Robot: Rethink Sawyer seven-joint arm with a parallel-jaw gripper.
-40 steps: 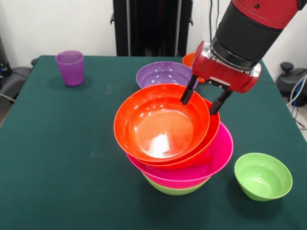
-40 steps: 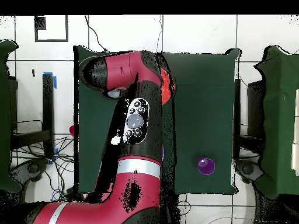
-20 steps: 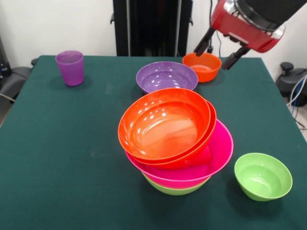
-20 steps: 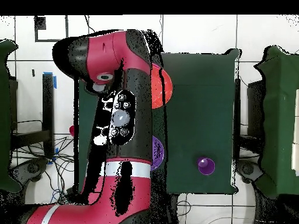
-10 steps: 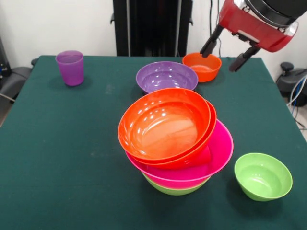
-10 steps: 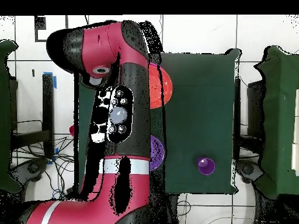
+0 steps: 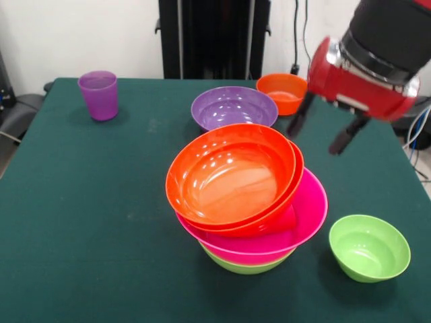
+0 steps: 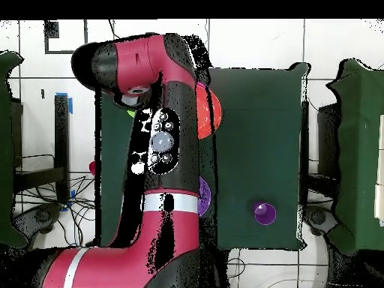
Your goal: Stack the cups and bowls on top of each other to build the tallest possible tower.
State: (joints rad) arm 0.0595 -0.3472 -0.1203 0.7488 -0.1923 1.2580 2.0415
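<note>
The tower stands mid-table: a lime green bowl (image 7: 246, 266) lowest, a wide hot pink bowl (image 7: 308, 214) on it, and two nested orange bowls (image 7: 229, 176) tilted on top. My gripper (image 7: 322, 132) hangs open and empty above the cloth, right of the tower and in front of a small orange bowl (image 7: 283, 91). A purple bowl (image 7: 233, 106) sits behind the tower. A small lime green bowl (image 7: 369, 246) lies at the near right. The purple cup (image 7: 99, 94) stands upright at the far left. In the overhead view the arm (image 8: 161, 142) hides the gripper; the purple cup (image 8: 264, 212) shows.
The dark green table (image 7: 81, 202) ends close to the small lime green bowl on the right. A black stand (image 7: 214, 37) rises behind the table. Cables and a chair base (image 7: 411, 114) lie off the right edge.
The gripper, still open and empty, has moved up and toward the near side, from above the small orange bowl to beside the tower's right. The bowls have not moved.
</note>
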